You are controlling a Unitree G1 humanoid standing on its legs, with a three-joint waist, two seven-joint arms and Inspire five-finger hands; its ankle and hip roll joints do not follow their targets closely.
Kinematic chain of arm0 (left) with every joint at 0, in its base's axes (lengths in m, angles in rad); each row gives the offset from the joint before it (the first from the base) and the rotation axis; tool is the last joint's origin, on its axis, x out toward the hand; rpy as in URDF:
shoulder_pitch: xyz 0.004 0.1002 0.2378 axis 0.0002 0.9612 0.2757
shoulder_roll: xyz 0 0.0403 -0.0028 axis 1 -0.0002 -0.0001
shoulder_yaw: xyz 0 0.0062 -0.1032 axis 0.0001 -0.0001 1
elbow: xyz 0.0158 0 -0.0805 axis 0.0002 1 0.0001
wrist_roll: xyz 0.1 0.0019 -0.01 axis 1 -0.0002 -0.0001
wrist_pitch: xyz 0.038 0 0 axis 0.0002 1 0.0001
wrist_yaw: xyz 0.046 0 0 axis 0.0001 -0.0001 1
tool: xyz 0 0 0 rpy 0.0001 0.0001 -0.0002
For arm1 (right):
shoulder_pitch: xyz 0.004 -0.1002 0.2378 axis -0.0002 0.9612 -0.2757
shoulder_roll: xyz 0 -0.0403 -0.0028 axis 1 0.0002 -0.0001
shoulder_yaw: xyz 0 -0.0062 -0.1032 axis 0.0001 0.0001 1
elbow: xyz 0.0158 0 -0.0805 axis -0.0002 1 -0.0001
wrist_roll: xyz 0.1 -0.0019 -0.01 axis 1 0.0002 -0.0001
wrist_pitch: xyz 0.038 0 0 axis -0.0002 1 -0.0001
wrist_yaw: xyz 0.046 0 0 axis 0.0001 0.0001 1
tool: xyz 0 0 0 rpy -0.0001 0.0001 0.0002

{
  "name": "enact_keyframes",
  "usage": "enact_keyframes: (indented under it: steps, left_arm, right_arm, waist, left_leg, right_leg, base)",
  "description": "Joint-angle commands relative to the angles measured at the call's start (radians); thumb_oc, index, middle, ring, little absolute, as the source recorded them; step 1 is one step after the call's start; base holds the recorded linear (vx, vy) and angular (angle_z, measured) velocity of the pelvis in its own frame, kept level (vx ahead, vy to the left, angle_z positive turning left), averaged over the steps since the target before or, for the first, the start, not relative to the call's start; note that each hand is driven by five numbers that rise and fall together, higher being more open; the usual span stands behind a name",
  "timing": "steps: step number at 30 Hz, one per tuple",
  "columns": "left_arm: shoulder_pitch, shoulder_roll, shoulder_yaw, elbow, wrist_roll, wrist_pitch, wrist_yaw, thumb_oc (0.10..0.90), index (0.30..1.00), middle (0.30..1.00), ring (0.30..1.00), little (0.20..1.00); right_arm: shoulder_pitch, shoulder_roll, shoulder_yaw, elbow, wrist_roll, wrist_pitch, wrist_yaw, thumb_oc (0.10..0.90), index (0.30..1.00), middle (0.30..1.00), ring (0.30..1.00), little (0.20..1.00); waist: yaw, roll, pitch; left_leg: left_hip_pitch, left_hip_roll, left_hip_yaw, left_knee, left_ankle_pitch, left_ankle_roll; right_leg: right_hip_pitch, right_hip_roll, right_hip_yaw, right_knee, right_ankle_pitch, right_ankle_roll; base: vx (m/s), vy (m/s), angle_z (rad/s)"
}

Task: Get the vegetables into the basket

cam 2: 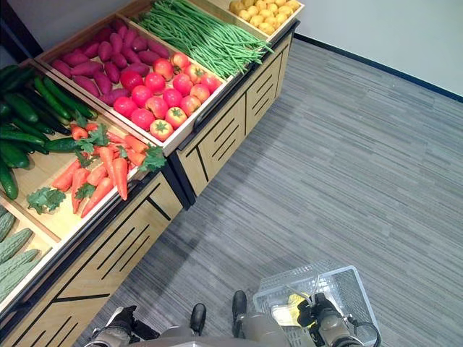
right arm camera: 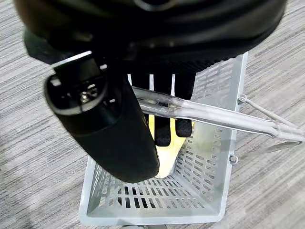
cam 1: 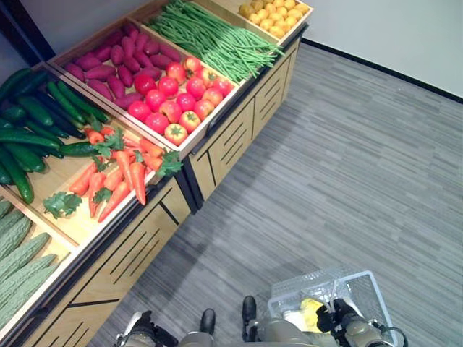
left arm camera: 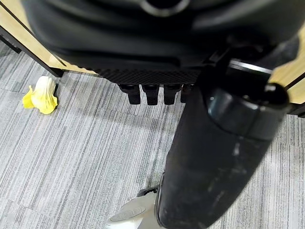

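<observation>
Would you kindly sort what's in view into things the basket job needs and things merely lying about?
Belongs to the job:
- basket, its handle gripped by the right hand
- yellow vegetable already inside it
- carrots, tomatoes, cucumbers and green beans on the stand
- left hand, hanging empty

Lying about:
- yellow vegetable on the carpet

A long counter (cam 1: pixel 239 137) runs along the robot's left, split into compartments. From its far end toward its near end lie lemons (cam 1: pixel 276 14), green beans (cam 1: pixel 210 36), then sweet potatoes (cam 1: pixel 116 61) behind tomatoes (cam 1: pixel 177 97), then cucumbers (cam 1: pixel 36 123) behind carrots (cam 1: pixel 116 173) at the front edge, then bitter gourds (cam 1: pixel 18 264). From the right hand hangs a basket (cam 1: pixel 362 289), a yellow vegetable (cam 1: pixel 311 312) in it. Another yellow vegetable (left arm camera: pixel 40 95) lies on the floor beside the counter's base.
</observation>
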Motion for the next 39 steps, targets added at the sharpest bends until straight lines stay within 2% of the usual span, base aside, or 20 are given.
enact_keyframes:
  steps: [1,12,27,39]
  left_arm:
    - [-0.031,0.035,-0.009,-0.007,0.003,0.006,0.023,0.900,1.000,1.000,1.000,1.000]
    - [-0.036,0.045,-0.009,-0.014,0.003,0.006,0.019,0.900,1.000,1.000,1.000,1.000]
    - [-0.034,0.050,-0.004,-0.002,0.010,0.008,0.008,0.900,1.000,1.000,1.000,1.000]
    - [-0.038,0.044,-0.004,0.001,0.005,0.007,0.012,0.900,1.000,1.000,1.000,1.000]
  right_arm:
    - [0.011,-0.025,0.014,0.018,0.007,0.015,-0.015,0.400,0.300,0.300,0.300,0.300]
    - [0.001,-0.005,0.029,0.017,0.004,0.017,-0.012,0.400,0.300,0.300,0.300,0.300]
    - [0.003,0.012,0.031,0.032,-0.005,0.023,-0.001,0.400,0.300,0.300,0.300,0.300]
    - [-0.007,0.016,0.041,0.038,-0.012,0.019,-0.001,0.400,0.300,0.300,0.300,0.300]
  waist:
    - [0.027,-0.012,0.019]
    - [0.046,-0.028,0.036]
    - [0.051,-0.034,0.026]
    - [0.061,-0.041,0.041]
  left_leg:
    - [0.143,-0.055,0.059,0.000,-0.103,0.064]
    - [0.132,-0.079,0.057,0.000,-0.111,0.084]
    - [0.145,-0.097,0.073,0.000,-0.124,0.102]
    - [0.153,-0.093,0.054,0.000,-0.125,0.102]
  right_leg:
    - [-0.036,-0.046,0.101,-0.021,0.027,0.130]
    - [-0.052,-0.057,0.132,-0.022,0.064,0.145]
    - [-0.042,-0.072,0.140,-0.033,0.097,0.163]
    - [-0.050,-0.078,0.120,0.009,0.071,0.162]
  base:
    - [-0.07,0.069,-0.04]
    - [-0.07,0.075,0.00]
    - [-0.05,0.053,-0.04]
    - [0.00,0.005,0.01]
